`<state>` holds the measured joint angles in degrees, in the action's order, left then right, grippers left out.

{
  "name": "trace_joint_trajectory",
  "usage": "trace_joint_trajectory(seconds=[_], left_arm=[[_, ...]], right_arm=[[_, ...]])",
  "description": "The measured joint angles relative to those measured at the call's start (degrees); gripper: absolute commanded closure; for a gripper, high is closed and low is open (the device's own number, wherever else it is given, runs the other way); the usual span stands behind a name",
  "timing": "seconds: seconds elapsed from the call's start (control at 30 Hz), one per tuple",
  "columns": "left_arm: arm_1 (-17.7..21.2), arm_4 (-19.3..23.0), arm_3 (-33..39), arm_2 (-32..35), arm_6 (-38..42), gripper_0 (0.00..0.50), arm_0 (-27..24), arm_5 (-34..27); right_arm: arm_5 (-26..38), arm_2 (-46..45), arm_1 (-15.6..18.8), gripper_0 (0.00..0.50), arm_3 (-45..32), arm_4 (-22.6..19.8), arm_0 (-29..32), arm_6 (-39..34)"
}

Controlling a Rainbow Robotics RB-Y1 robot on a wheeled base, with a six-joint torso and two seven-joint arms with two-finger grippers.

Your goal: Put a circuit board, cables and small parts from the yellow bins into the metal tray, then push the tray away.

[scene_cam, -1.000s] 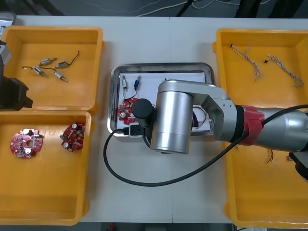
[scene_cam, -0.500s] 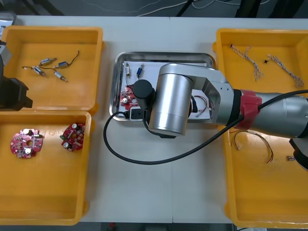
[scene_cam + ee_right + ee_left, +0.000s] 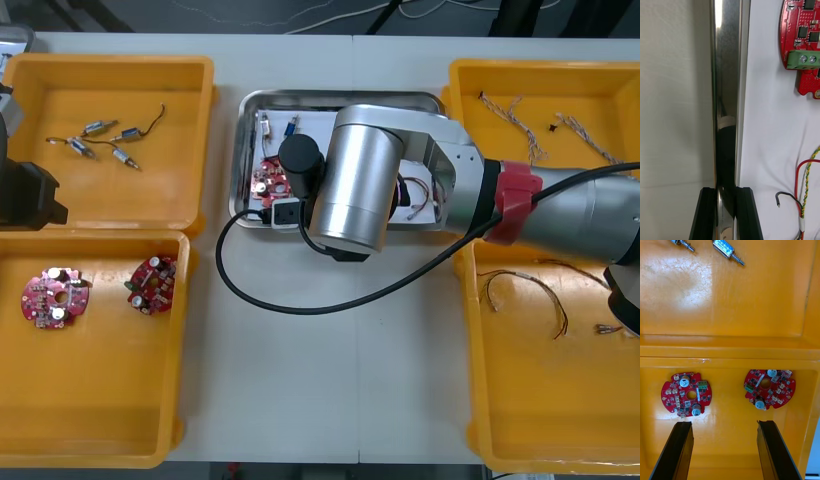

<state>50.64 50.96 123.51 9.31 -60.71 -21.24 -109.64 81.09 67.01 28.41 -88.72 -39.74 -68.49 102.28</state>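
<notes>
My right gripper (image 3: 725,192) is shut on the near rim of the metal tray (image 3: 728,75), one finger (image 3: 706,212) outside and one inside. The tray (image 3: 300,98) sits at the table's middle, far side, largely covered by my right arm (image 3: 352,185). On its white inside lie a round red circuit board (image 3: 268,182) (image 3: 803,41), a red and yellow cable (image 3: 420,195) (image 3: 805,180) and small metal parts (image 3: 280,127). My left gripper (image 3: 725,425) hangs open above the near left yellow bin (image 3: 730,348), close to two circuit boards (image 3: 686,394).
The far left bin (image 3: 60,70) holds several small metal parts (image 3: 100,142). Two boards (image 3: 56,297) lie in the near left bin. Twisted cables (image 3: 520,125) lie in the far right bin, thin cables (image 3: 530,295) in the near right one. My left arm (image 3: 25,190) sits at the left edge.
The tray has slid away from me toward the table's far edge, with my right gripper on its near rim. The left arm has stayed still.
</notes>
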Motion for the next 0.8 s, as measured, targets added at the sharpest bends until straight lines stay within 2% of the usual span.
trace_joint_trajectory(seconds=[0.27,0.8], left_arm=[[0.0,0.0,0.0,0.0,0.0,0.000,0.0,0.0],[0.0,0.0,0.0,0.0,0.0,0.000,0.0,0.0]], right_arm=[[-7.3,0.0,0.0,0.500,5.2,-2.7,-1.8,1.8],[-14.4,0.0,0.0,0.500,11.8,-2.7,-4.1,7.3]])
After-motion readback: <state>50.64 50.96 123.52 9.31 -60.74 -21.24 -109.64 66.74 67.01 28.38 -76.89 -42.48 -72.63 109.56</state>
